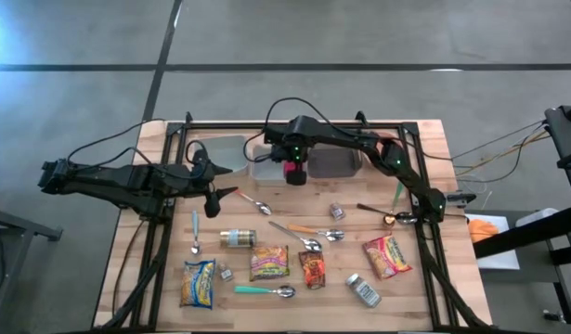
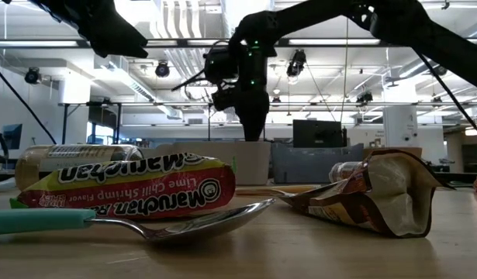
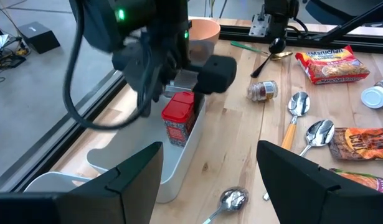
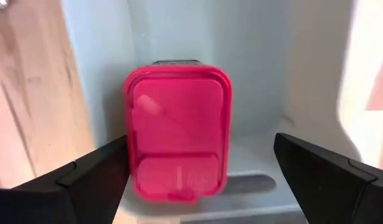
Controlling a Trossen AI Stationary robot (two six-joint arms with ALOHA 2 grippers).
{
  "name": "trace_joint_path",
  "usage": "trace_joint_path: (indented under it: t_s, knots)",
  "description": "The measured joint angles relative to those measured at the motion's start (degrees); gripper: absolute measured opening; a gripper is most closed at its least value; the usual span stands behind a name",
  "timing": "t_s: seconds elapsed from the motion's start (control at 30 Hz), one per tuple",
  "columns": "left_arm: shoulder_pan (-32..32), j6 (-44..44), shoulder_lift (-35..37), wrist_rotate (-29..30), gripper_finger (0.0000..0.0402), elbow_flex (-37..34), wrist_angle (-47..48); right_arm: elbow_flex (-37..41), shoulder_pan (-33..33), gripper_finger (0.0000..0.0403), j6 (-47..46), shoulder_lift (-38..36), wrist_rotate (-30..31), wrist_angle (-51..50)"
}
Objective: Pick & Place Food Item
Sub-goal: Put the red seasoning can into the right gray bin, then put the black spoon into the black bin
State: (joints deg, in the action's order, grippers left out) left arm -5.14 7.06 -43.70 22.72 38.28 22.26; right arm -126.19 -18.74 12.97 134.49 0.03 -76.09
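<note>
Hovering straight above a red-lidded spice tin [image 4: 177,130], right gripper [image 1: 295,173], jaws spread wide and clear of the lid on both sides, grasping nothing. Tin standing upright inside the pale plastic bin [image 3: 179,163], against its wall nearest the wooden counter [image 1: 424,288]; printed label on its side too small to read. Beside that bin, a darker grey container [image 1: 333,163] and another pale one [image 1: 220,153] along the far edge of the counter.

Parked off to the left over the counter's edge, left gripper [image 1: 222,197], jaws parted and empty, aimed toward the bins.

Readable up close in the low view: "Maruchan" and "Lime Chili Shrimp Flavor" on a red ramen packet [image 2: 137,188]. Just in front of it, a spoon with a teal handle [image 2: 180,224]. Beside it, a brown packet [image 2: 378,194], its print unreadable. Farther right on the counter, a second red Maruchan packet [image 3: 331,64], brand name legible in the left wrist view. Scattered between these, more spoons, a yellow packet [image 1: 199,283] and small jars.
</note>
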Motion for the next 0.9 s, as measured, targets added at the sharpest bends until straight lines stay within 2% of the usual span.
trace_joint_path:
  t_s: [0.37,0.57,0.73,0.9]
  knots:
    - [0.0,0.1,0.0,0.0,0.0262,0.0,0.0,-0.1,0.5,0.0384,-4.6,-7.2,0.1,-4.1]
    - [0.5,1.7,0.0,0.0,0.0262,0.0,-0.1,-0.1,1.7,0.0384,-15.8,-12.1,0.1,-8.4]
    - [3.4,3.0,0.0,0.2,0.0262,0.0,-0.8,0.3,4.2,0.0384,-27.2,-14.9,0.7,-14.3]
    - [8.0,6.4,-0.1,-0.8,0.0262,0.0,-2.0,5.8,7.7,0.0384,-35.2,-19.8,3.0,-14.0]
